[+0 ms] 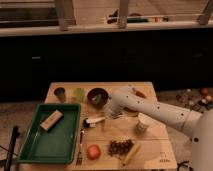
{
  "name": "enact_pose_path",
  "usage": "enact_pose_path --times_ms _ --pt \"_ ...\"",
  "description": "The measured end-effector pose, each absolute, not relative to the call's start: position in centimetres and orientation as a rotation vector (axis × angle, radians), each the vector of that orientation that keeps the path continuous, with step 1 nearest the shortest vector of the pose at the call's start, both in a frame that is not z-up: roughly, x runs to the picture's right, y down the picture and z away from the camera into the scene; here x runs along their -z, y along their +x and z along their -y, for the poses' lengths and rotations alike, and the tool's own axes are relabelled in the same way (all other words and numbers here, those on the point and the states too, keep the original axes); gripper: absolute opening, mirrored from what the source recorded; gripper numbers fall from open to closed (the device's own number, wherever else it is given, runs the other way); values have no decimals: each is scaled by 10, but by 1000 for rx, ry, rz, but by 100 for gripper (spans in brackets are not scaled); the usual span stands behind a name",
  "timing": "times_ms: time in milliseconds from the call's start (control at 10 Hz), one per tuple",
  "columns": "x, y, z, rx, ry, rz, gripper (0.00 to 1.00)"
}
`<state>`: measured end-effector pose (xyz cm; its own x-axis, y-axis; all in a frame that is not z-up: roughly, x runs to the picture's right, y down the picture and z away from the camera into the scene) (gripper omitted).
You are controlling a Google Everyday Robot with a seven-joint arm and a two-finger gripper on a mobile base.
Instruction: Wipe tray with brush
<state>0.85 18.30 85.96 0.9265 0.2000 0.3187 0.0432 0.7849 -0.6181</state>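
- One camera looks down at a slant from a raised spot at the near side of the table [155, 145], facing the dark cabinets [75, 60] behind it.
- It stands far enough back to take in the whole tabletop, with the tray [31, 125] at lower left.
- The arm [165, 114] comes in from the lower right, and the gripper [111, 111] sits mid-frame over the table's middle.
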Motion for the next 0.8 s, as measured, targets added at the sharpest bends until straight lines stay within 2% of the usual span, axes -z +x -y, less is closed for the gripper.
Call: enact_pose_path --times_ms 200,300,500,700,800 --pt "-863 9 -185 -58 -672 404 76" --pt "-865 10 -187 -43 -673 419 62" --pt "-866 10 -187 -38 -672 431 47" --pt "-860 11 -183 -29 -661 448 22" --pt "-857 8 -180 -20 -655 451 13"
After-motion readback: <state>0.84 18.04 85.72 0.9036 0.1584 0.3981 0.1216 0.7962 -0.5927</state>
